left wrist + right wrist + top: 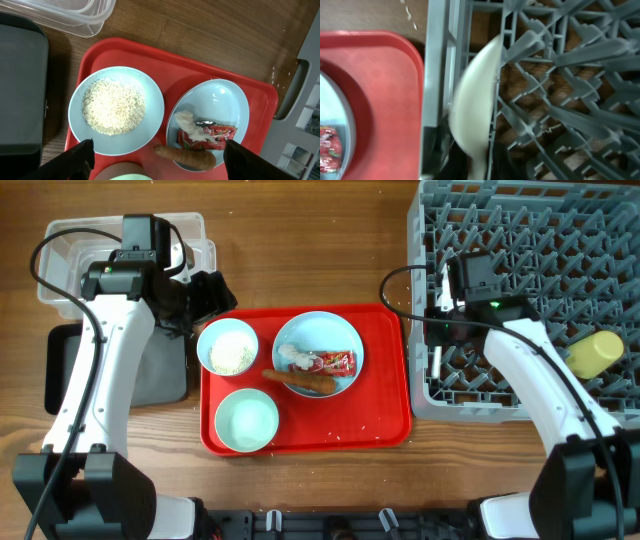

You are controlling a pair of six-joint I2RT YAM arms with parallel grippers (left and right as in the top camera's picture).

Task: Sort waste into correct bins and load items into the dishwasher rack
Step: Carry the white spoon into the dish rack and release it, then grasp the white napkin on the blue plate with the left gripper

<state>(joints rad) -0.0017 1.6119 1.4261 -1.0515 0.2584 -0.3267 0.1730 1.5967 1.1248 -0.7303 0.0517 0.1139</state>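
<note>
My left gripper (207, 297) (161, 167) is open and empty, above the pale blue bowl (228, 347) (115, 108) of white rice grains. The light-blue plate (318, 335) (225, 100) holds the red wrapper (338, 362) (216, 135), the white paper scrap (295, 357) (190, 125) and the orange carrot piece (300, 381) (186, 156). The pale green bowl (247, 420) is in front of them. My right gripper (441, 338) (480, 167) is opening around the white spoon (437, 367) (475, 107), at the left edge of the grey rack (530, 240) (560, 75). The yellow cup (595, 353) lies in the rack.
Bowls and plate sit on the red tray (390, 405) (175, 60) (370, 75). The clear tub (70, 250) (75, 15) stands at the back left, the black tray (160, 370) (20, 90) in front of it. Loose grains lie on the table between the tray and the rack.
</note>
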